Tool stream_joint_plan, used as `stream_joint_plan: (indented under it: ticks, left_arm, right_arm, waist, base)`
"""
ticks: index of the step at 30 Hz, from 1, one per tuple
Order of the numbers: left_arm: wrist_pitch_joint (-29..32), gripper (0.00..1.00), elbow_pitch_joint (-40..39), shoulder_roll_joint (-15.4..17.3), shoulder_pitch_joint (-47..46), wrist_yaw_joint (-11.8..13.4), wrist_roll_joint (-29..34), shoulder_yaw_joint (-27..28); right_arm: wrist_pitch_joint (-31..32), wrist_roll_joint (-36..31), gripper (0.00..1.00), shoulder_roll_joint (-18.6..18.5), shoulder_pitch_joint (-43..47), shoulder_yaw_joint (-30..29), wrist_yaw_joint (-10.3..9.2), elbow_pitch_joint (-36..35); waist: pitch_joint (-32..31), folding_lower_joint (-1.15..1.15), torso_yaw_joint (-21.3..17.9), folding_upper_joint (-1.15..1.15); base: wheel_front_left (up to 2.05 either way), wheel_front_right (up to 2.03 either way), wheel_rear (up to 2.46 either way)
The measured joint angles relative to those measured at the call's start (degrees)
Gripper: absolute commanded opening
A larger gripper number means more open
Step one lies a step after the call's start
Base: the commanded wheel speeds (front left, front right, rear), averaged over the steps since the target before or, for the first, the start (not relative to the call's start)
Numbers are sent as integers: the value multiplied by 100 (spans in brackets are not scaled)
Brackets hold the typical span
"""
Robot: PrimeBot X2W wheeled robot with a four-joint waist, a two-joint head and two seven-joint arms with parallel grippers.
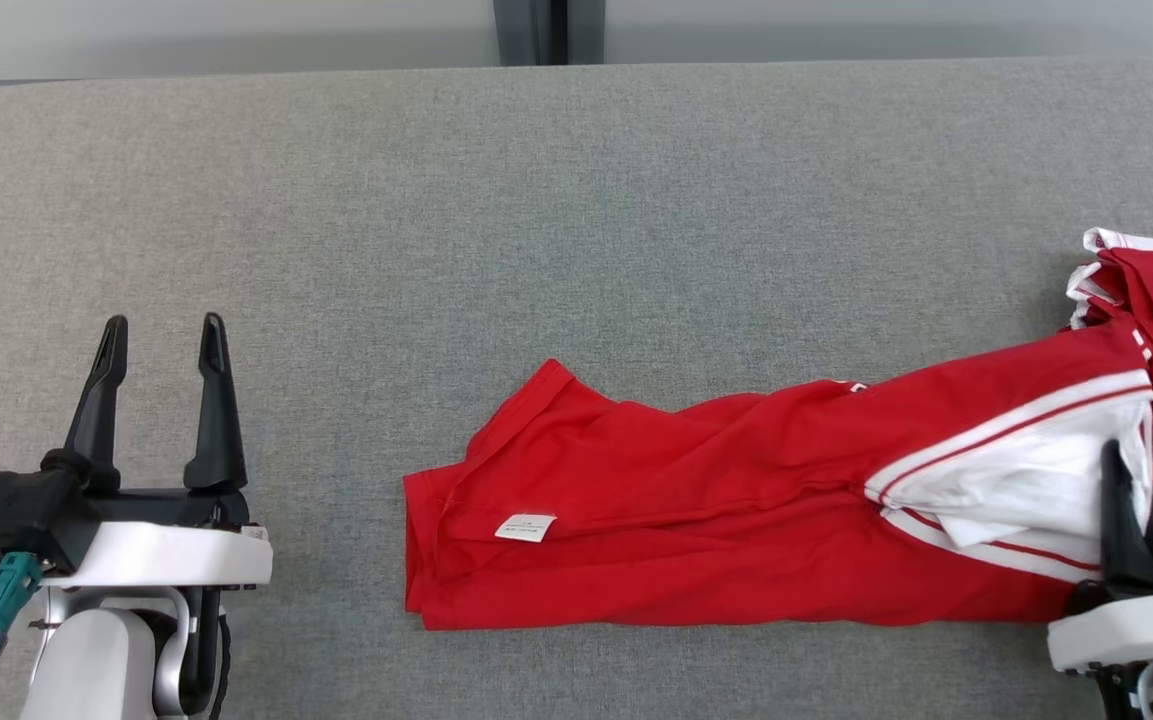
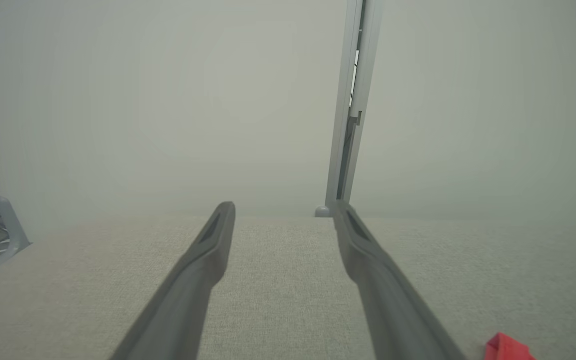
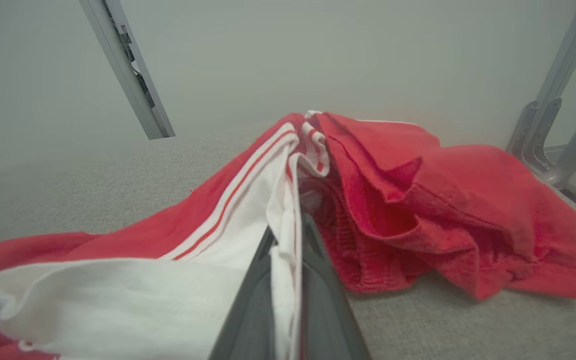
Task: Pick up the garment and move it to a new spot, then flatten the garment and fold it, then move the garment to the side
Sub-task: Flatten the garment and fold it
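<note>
Pinching white sleeve cloth of the garment (image 1: 696, 500), right claw (image 3: 290, 227) is clamped; left claw (image 1: 166, 335) gapes wide.

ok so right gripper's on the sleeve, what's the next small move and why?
Probably lift the right gripper straight up a little. Its jaws are shut on the white sleeve panel of the garment, which lies rumpled on the grey table, stretched out from the middle to the robot's right. The left gripper is open and apart from the cloth, so the right one alone has the pick.
</note>
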Motion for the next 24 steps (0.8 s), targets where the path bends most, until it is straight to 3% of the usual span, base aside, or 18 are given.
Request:
stream_joint_plan:
  ticks: [7, 14, 18, 24]
  left_arm:
    - [0, 100, -11, -33, -53, -57, 62, 58]
    - [0, 100, -22, -100, -79, -107, 116, 65]
    - [0, 100, -9, -158, -130, -142, 147, 36]
    - [0, 100, 22, -220, -198, -188, 148, 22]
  right_arm:
    - [116, -40, 0, 196, -67, 791, -1, -1206]
    - [621, -48, 0, 296, -98, 2450, -1, -2580]
    - [870, 104, 0, 330, -227, 3337, -1, -2644]
    - [848, 376, 0, 338, -606, 4165, -1, -1855]
  waist:
    - [15, 0, -9, 0]
    - [65, 0, 26, 0]
    - [91, 0, 96, 0]
    - [148, 0, 243, 0]
  base:
    - [0, 0, 0]
    - [0, 0, 0]
    - [0, 0, 0]
    - [0, 0, 0]
